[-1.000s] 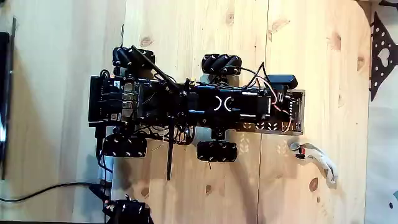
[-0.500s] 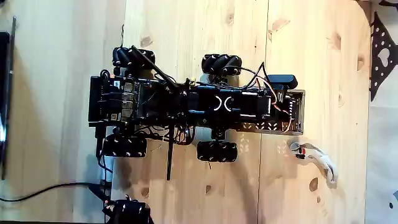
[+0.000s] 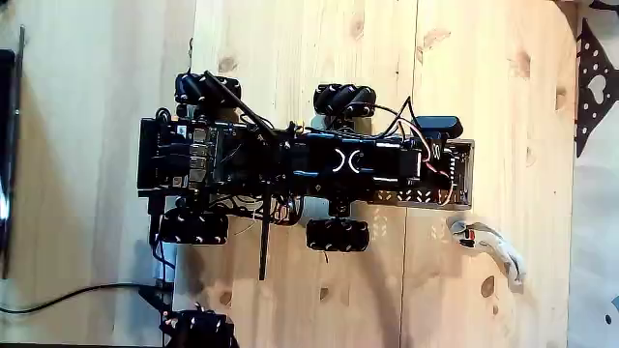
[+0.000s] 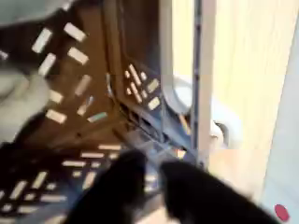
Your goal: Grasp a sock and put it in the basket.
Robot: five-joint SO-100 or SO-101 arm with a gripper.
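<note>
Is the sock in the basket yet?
Seemingly in: the wrist view shows a blurred cream sock lying against the perforated basket floor.

In the fixed view, the thin white strip (image 3: 490, 247) at the lower right has not shifted; its lower end curls the same.

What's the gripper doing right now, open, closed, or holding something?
Gripper: holding nothing, though whether open or closed cannot be told; its dark fingertips are blurred in the wrist view, above the basket.

Grey-brown basket (image 4: 70, 140) with pale slot rows; black tool (image 4: 157, 185); cream sock (image 4: 21, 98).
</note>
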